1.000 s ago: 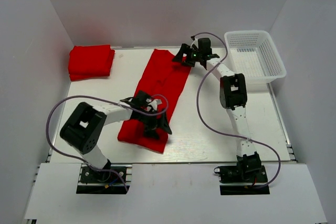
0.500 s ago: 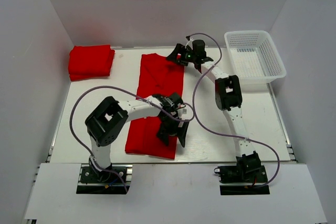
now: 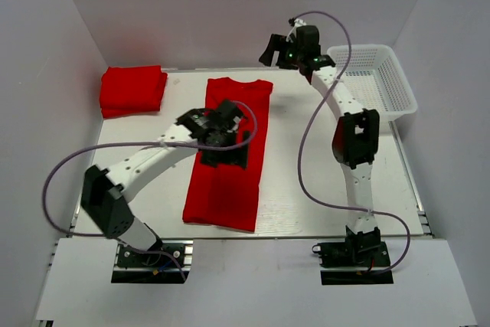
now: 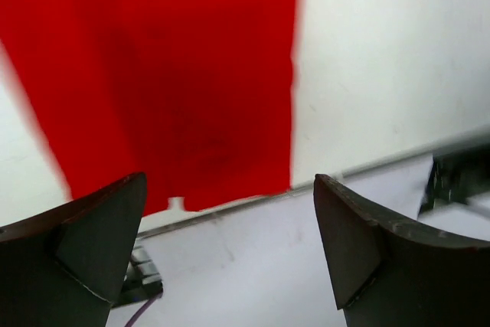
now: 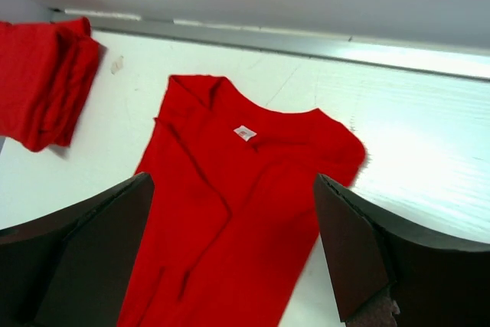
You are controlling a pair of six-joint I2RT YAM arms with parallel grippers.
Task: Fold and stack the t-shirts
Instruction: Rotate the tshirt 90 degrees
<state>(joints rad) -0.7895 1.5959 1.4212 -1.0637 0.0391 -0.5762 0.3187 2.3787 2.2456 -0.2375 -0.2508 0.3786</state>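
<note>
White table [image 3: 321, 189] inside plain white walls, seen from above. We have one red t-shirt [image 3: 226, 189] lying flat near the table centre as a long strip with its sides folded in. Its collar end points to 12 o'clock and its hem end to 6 o'clock, drifting a bit toward 7. In the right wrist view the t-shirt [image 5: 245, 204] shows its neckline and a small white label [image 5: 245, 132], with a fold running down its left side. A stack of folded t-shirts [image 3: 132, 89] sits at 10 o'clock against the back edge, well apart from the flat one; the right wrist view catches it [image 5: 42, 82] at 9 o'clock. The left gripper [image 3: 226, 147] is over the middle of the strip, fingers spread wide and holding nothing. It does not touch the cloth. Its own camera is blurred: gripper [image 4: 230, 189] open, red cloth [image 4: 153, 74] filling the upper left, bare table to 3 o'clock. The right gripper [image 3: 277, 50] is raised beyond the collar at about 1 o'clock, also spread wide and empty [image 5: 233, 181], looking down at the collar end. A white mesh basket [image 3: 398, 86] stands at 2 o'clock.
</note>
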